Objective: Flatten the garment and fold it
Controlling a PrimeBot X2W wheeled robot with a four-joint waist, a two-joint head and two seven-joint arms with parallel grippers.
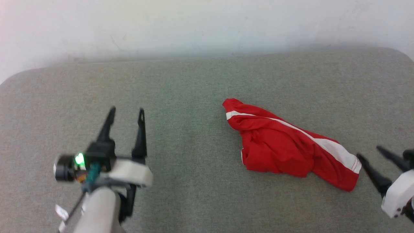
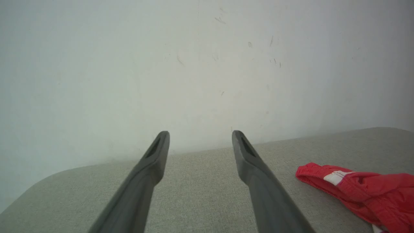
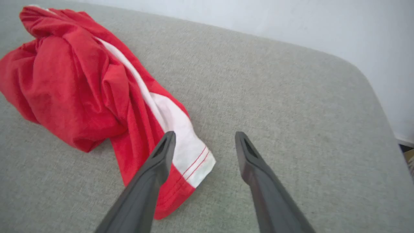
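Note:
The garment point(image 1: 284, 145) is a bright red pair of shorts with a white side stripe, lying crumpled in a heap right of the middle of the grey cushion. My right gripper point(image 1: 370, 153) stands open just right of its white-trimmed hem, holding nothing. In the right wrist view the garment point(image 3: 81, 87) spreads to the upper left, and the right gripper point(image 3: 204, 137) hovers over the hem corner, the left finger above the cloth. My left gripper point(image 1: 126, 111) is open well to the left, over bare cushion. The left wrist view has the left gripper point(image 2: 200, 136) facing the wall, the garment point(image 2: 362, 191) at its lower right.
The grey fabric cushion point(image 1: 194, 181) fills the work area, with rounded far corners. A white wall point(image 1: 207, 26) rises right behind its far edge. The cushion's right edge point(image 3: 381, 106) drops off close to my right gripper.

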